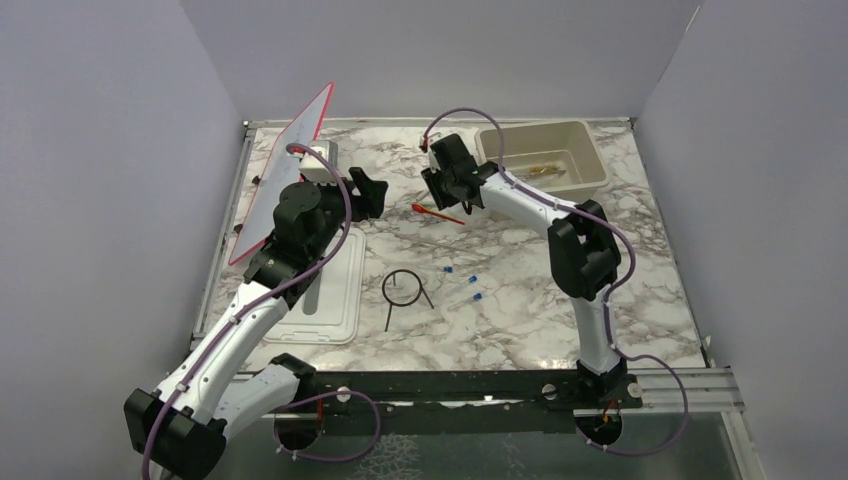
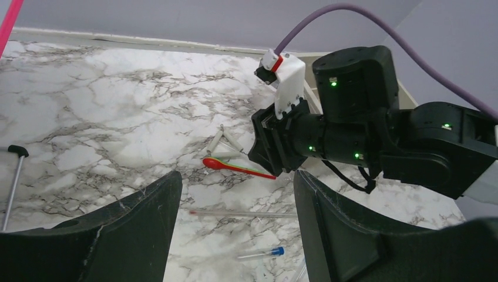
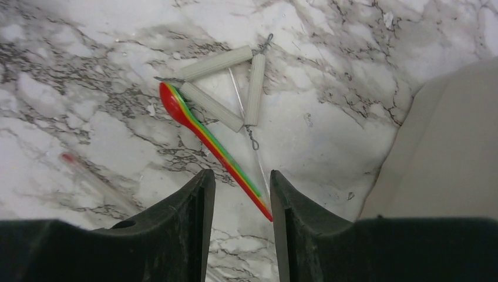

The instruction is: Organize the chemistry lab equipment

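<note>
Two end effectors noted: right end effector (image 3: 241, 179) low over the table (image 1: 520, 300), jaws partway apart astride the orange-red stick (image 3: 211, 141) tail, nothing gripped yet; left end effector (image 2: 238, 182) wide, empty. Step: picking the stick. Next likely needs a square close, clear of the white triangle (image 3: 253, 88).

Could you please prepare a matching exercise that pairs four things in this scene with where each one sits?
Things:
1. orange-red stick
2. black wire ring
3. red-framed white board
4. beige tub

Places:
A. far right corner of the table
B. propped up, tilted, at the left edge
C. standing on its legs near the middle
D. tail end between the fingers of the right end effector

Pairs: 1-D, 2-C, 3-B, 4-A.
</note>
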Available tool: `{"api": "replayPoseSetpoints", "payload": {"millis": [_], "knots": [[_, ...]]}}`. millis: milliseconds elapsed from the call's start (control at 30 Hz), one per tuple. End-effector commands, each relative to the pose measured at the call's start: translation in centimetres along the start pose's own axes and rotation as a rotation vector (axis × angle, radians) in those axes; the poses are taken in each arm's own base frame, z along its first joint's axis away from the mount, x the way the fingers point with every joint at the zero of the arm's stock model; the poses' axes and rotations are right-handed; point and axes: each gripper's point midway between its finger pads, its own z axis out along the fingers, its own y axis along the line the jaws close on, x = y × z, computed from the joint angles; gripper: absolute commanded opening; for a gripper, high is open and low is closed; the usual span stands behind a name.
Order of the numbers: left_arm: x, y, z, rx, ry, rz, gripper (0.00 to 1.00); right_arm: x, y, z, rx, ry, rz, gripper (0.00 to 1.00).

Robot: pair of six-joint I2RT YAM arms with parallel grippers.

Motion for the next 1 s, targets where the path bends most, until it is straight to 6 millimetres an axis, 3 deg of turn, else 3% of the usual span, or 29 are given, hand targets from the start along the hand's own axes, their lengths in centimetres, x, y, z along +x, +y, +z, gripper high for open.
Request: {"api": "replayPoseSetpoints", "payload": {"millis": [0,300,567,733,967], "knots": [[-1.2,0.1,-0.3,-0.015,-0.029,0.009,0.73,1.2,-1.3,1.3,0.068,0.059,-0.032,0.44],[-0.3,0.4,0.2,-0.023,-0.006,0.015,0.73,3.7,-2.4,2.8,0.042,0.131,-0.087,0.37],[0.2,0.5,0.6,-0.024,0.007,0.014,0.73,5.9,-2.1,3.7,-0.031,0.205,-0.144,0.32],[0.2,0.5,0.7,-0.023,0.008,0.013,0.72,6.4,-2.5,4.0,-0.050,0.221,-0.142,0.31],[0.3,0.4,0.7,-0.022,0.010,0.013,0.73,8.5,-1.2,3.9,-0.172,0.292,-0.172,0.27]]}}
